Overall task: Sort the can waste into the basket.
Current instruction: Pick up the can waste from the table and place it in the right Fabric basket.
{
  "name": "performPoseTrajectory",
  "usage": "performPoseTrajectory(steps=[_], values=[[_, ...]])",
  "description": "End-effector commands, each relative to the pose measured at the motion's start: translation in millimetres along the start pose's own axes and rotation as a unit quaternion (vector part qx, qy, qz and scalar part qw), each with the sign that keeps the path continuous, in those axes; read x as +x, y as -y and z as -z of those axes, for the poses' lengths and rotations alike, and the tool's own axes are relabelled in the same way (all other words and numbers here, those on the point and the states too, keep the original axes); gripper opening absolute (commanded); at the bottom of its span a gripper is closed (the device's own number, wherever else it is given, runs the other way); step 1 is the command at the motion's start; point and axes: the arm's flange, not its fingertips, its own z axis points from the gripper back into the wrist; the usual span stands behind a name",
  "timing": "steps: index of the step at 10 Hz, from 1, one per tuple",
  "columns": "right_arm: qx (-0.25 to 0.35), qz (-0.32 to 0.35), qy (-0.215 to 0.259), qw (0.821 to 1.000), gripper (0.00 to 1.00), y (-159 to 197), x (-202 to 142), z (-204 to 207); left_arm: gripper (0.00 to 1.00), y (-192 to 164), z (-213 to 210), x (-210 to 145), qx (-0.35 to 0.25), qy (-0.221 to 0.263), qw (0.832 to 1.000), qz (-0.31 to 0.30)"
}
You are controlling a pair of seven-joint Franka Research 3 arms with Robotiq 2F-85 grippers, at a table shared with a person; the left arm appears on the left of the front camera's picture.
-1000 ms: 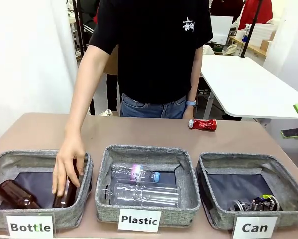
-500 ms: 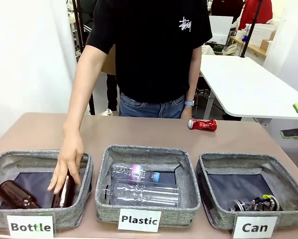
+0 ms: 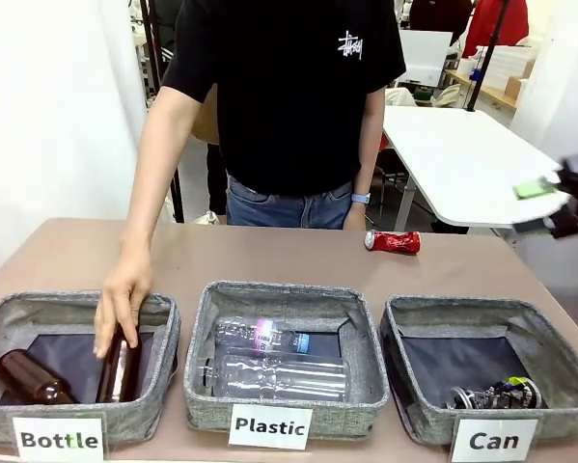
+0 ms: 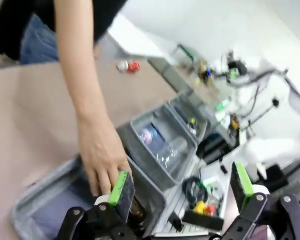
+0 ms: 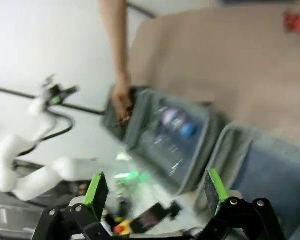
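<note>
A brown table [image 3: 269, 256] stretches between the robot and a person in a black T-shirt [image 3: 289, 96] standing at its far side. Three grey fabric bins with white labels sit in a row along the near edge: "Bottle" [image 3: 9, 311] on the left, "Plastic" [image 3: 204, 328] in the middle, and the grey rectangular basket labelled "Can" [image 3: 462, 311] on the right. The left gripper [image 4: 180, 179] is out of the front view, its green-padded fingers spread wide and holding nothing. The right gripper [image 5: 155, 186] is likewise wide open and empty above the row of bins, and appears as a blur at the right edge of the front view. Two clear plastic bottles [image 3: 284, 374] lie in the middle bin. Two brown glass bottles [image 3: 33, 376] lie in the left bin, where the person's hand [image 3: 124, 299] reaches down with fingertips on one of them. The shiny red metal can [image 3: 393, 241] lies on its side on the bare table, beyond the Can basket and well apart from both grippers. The dark can with a silver top [image 3: 496, 395] lies inside the Can basket, at the middle of its near side.
</note>
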Motion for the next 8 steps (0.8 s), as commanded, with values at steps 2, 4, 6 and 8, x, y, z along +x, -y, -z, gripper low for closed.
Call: performPoseTrajectory(steps=[2, 4, 6, 8], values=[[-0.216, -0.059, 0.017, 0.974, 1.00, 12, 90, 47, 1.00, 9, 49, -49, 0.020, -0.081, 0.996, 0.025], [-0.319, -0.138, 0.029, 0.937, 1.00, 25, 112, 76, 1.00, 7, 58, -68, 0.022, -0.094, 0.995, 0.021], [-0.197, -0.110, 0.018, 0.974, 1.00, 0, 92, 50, 1.00, 7, 16, -41, 0.018, -0.038, 0.999, 0.012], [-0.272, -0.133, -0.006, 0.953, 1.00, 31, 99, 60, 1.00, 9, -55, -14, 0.032, 0.057, 0.998, 0.013]])
